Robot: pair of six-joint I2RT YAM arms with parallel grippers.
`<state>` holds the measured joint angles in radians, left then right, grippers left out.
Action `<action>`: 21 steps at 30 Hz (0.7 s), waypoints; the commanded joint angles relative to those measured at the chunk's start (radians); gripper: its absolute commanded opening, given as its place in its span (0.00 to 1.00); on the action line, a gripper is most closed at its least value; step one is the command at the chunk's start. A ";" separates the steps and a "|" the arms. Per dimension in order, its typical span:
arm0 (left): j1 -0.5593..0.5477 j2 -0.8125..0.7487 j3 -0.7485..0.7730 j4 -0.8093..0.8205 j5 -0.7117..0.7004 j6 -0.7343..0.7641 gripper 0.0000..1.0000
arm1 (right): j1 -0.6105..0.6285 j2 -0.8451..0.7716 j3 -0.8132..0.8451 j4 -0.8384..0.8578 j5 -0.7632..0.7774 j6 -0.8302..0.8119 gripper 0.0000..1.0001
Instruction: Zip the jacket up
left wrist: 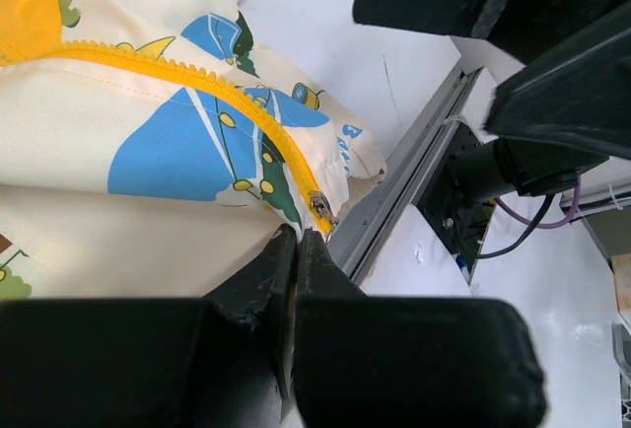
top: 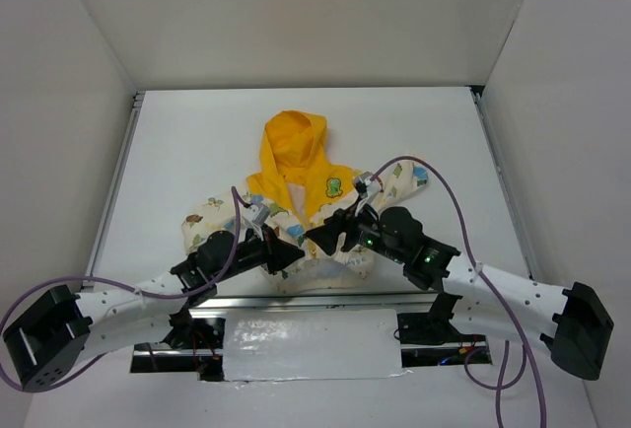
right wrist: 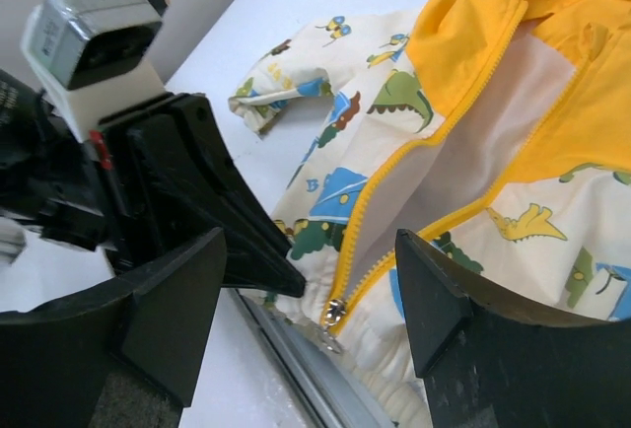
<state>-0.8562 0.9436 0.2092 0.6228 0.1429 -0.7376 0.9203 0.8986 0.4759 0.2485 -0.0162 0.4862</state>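
Jacket (top: pixel 296 196) is flat in the middle of the table (top: pixel 187 142), hood (top: pixel 293 142) out at twelve o'clock, hem down at six, right on the near edge by the arm bases.

My left gripper (left wrist: pixel 298 243) comes in from eight o'clock. Its jaws are pressed together, tips meeting on the hem fabric just beside the bottom of the zipper. I read that as a pinch on the jacket's hem, an anchor.

My right gripper (right wrist: pixel 311 246) reaches in from four o'clock with its jaws spread wide and nothing in them. The zipper slider (right wrist: pixel 335 312) sits in the gap between the two fingers, touching neither.

From the right wrist view, the two yellow tooth rows meet at that slider down at the hem, then part toward twelve o'clock, with white lining (right wrist: pixel 463 142) showing between them. So I judge the zip started at the bottom but not drawn up; nearly the whole run is left to do.

Step in hand, as I see it: getting hold of the slider. Next move calls for dropping the right jaws onto the pull tab, closing on it squarely, then drawing it toward twelve o'clock along the teeth while the left pinch holds the hem taut at six. The tab is small, and the fabric could bunch if the hem slips.
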 commanded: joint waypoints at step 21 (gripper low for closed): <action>-0.004 0.024 0.047 0.078 0.029 0.014 0.00 | 0.048 -0.126 -0.367 0.333 -0.148 0.404 0.75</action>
<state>-0.8562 0.9550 0.2104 0.6365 0.1555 -0.7368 0.9581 0.7425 0.1268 0.4141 -0.1738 0.8516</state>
